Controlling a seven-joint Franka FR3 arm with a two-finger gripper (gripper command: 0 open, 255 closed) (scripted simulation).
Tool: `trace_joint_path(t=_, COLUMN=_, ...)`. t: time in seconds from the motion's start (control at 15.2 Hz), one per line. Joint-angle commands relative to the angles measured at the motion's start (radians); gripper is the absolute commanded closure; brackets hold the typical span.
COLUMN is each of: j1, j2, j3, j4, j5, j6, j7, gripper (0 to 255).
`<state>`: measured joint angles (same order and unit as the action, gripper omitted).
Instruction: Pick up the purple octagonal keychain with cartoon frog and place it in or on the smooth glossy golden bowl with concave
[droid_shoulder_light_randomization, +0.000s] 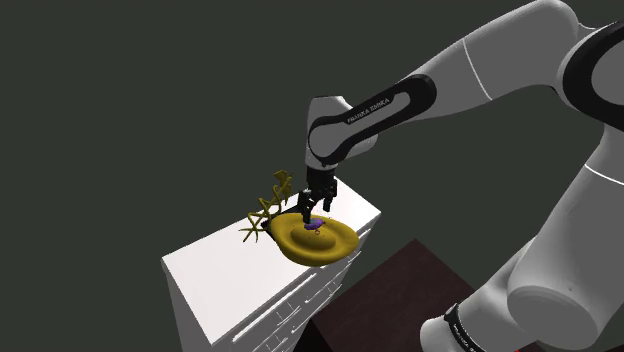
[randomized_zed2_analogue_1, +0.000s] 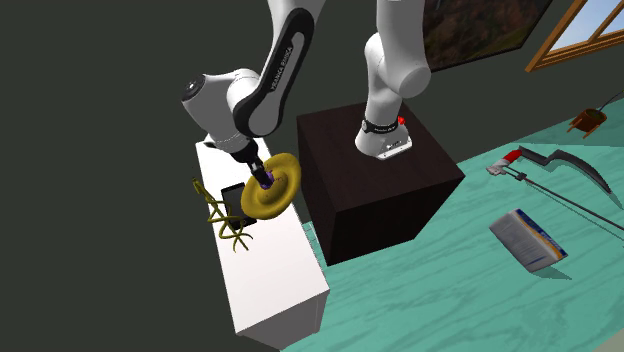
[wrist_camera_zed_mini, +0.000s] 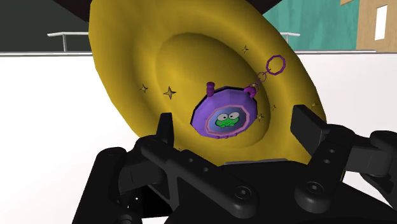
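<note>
Keychain (wrist_camera_zed_mini: 224, 118) in bowl (wrist_camera_zed_mini: 127, 70); gripper (wrist_camera_zed_mini: 234, 121) agape, empty

The arm (droid_shoulder_light_randomization: 520, 60) is white, its links rounded and glossy, with dark joints. A black band (droid_shoulder_light_randomization: 375, 105) on the forearm carries white lettering, FRANKA EMIKA. A black ring and a red spot (randomized_zed2_analogue_1: 402, 120) mark the base (randomized_zed2_analogue_1: 385, 142). The gripper (wrist_camera_zed_mini: 235, 124) is all black, blocky, with round screw heads (wrist_camera_zed_mini: 240, 191).

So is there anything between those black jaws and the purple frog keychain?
Nothing but bare golden bowl. In the wrist view the keychain lies in the bowl's hollow, the open jaws apart on either side, not touching it.
</note>
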<state>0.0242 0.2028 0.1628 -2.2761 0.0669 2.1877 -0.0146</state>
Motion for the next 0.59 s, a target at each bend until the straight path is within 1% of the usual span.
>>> trace_joint_path(t=0.0, j1=-0.002, j2=-0.027, j3=0.000, j4=0.034, j5=0.002, j6=-0.061, j7=0.000, gripper=0)
trace_joint_path(t=0.07, j1=-0.004, j2=-0.037, j3=-0.001, j4=0.050, j5=0.002, j6=-0.088, j7=-0.001, gripper=0)
trace_joint_path(t=0.53, j1=-0.004, j2=-0.037, j3=-0.001, j4=0.050, j5=0.002, j6=-0.088, j7=-0.001, gripper=0)
